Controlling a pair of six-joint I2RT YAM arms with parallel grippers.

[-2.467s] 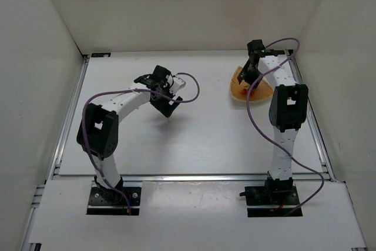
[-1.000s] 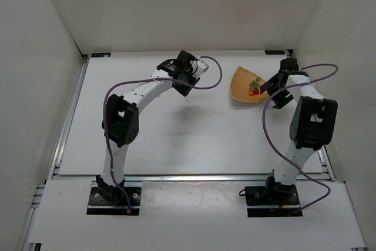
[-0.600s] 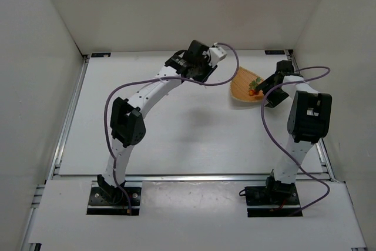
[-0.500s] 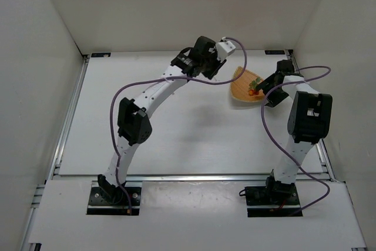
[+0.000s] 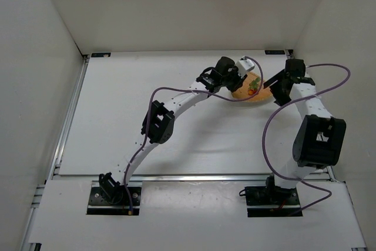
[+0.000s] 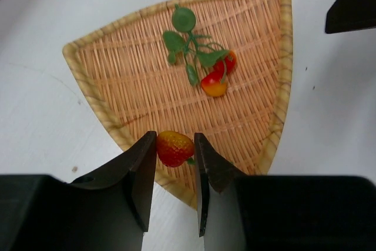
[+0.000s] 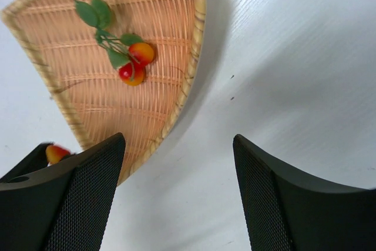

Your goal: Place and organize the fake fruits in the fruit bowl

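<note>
Placement step: left gripper [image 6: 175, 140] had its jaws pinched on the strawberry [image 6: 174, 149] over the fruit bowl [image 6: 117, 74] rim. Cherry sprig [image 6: 216, 77] lay mid-bowl. Right gripper [image 7: 177, 145] gaped empty beside the bowl. Next move probably called for release right there.

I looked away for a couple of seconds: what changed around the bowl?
The left gripper swung right across the table to the fruit bowl, jaws shut on a red berry over its rim. The right gripper backed off from over the bowl to its right side, jaws open. The bowl stayed put, with the cherry sprig inside.
</note>
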